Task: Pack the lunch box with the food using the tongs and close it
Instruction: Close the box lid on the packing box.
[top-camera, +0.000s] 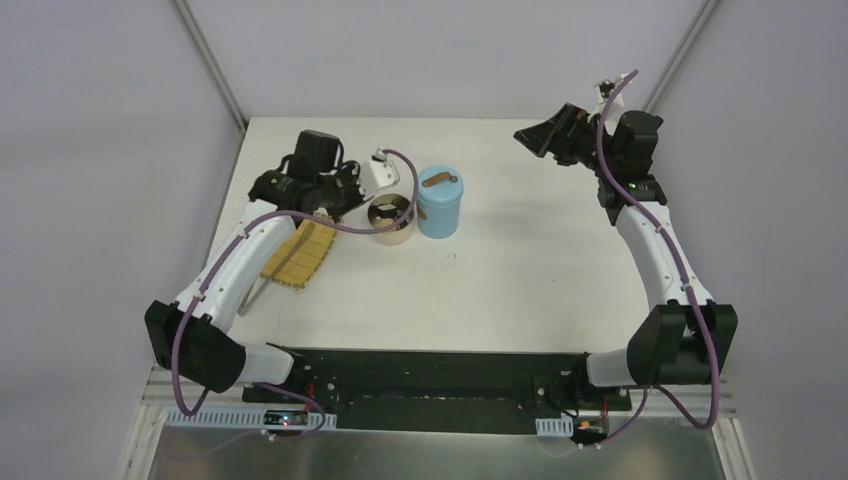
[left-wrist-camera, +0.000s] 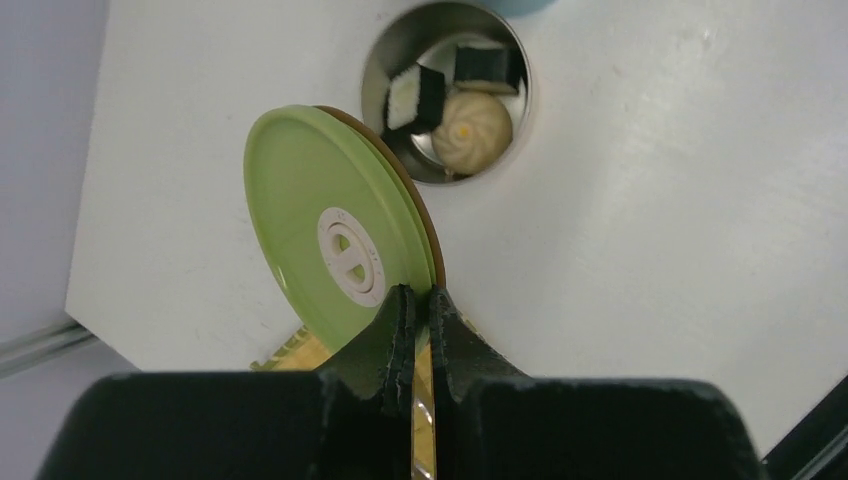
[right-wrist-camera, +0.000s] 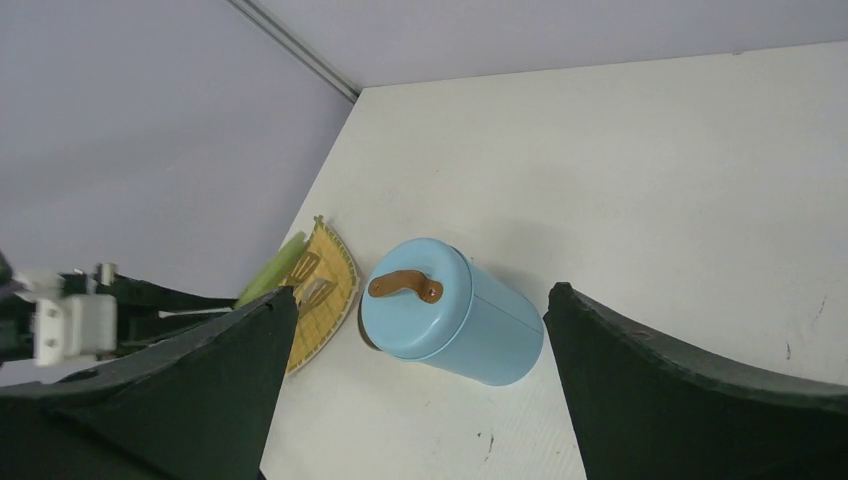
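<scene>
My left gripper (left-wrist-camera: 418, 295) is shut on the rim of the olive-green disc lid (left-wrist-camera: 320, 230), holding it on edge just beside the short steel bowl (left-wrist-camera: 378, 60) of the lunch box. In the bowl lies food: two white-and-dark sushi blocks (left-wrist-camera: 415, 97) and a round pale bun (left-wrist-camera: 477, 132). The light-blue cylinder (right-wrist-camera: 480, 335) stands closed, its brown-handled lid (right-wrist-camera: 405, 285) on, right next to the bowl (top-camera: 390, 222). The tongs (right-wrist-camera: 305, 267) lie on the yellow mat (right-wrist-camera: 335, 300). My right gripper (right-wrist-camera: 422, 290) is open, raised at the back right (top-camera: 545, 135), holding nothing.
The yellow woven mat (top-camera: 300, 252) lies left of the bowl, partly under my left arm. The table's left edge (left-wrist-camera: 85, 250) runs close to the lid. Bare white tabletop (top-camera: 530, 260) spreads between the cylinder and the right arm.
</scene>
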